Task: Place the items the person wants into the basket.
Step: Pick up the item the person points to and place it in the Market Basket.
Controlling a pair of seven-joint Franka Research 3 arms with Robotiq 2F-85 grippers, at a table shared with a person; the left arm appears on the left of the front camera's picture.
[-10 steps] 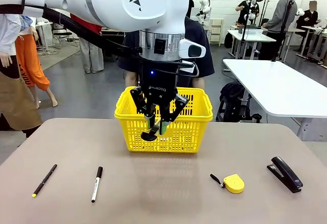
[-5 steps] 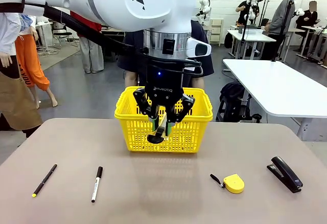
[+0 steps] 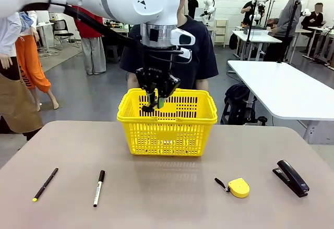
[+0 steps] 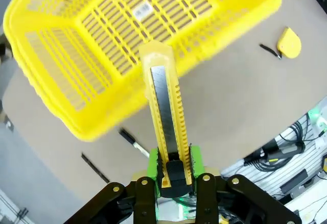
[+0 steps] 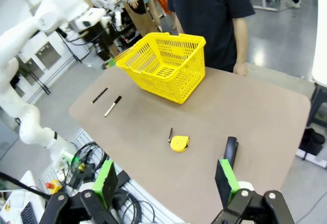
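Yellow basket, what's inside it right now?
No item lies on the visible floor of the basket; the utility knife, clamped in the left end effector, hovers over it and hides a strip.

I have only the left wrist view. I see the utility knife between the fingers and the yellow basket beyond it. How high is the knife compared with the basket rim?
Observer: In the front view, the left gripper holds the utility knife over the far left part of the basket. The knife's lower end is about at rim height, not down inside.
Operator: Where is the person?
Observer: The person stands at the far side of the table, directly behind the basket.
Operator: And the right gripper?
Observer: The right gripper is open and holds nothing. It hangs high over the table, with the stapler lying below it.
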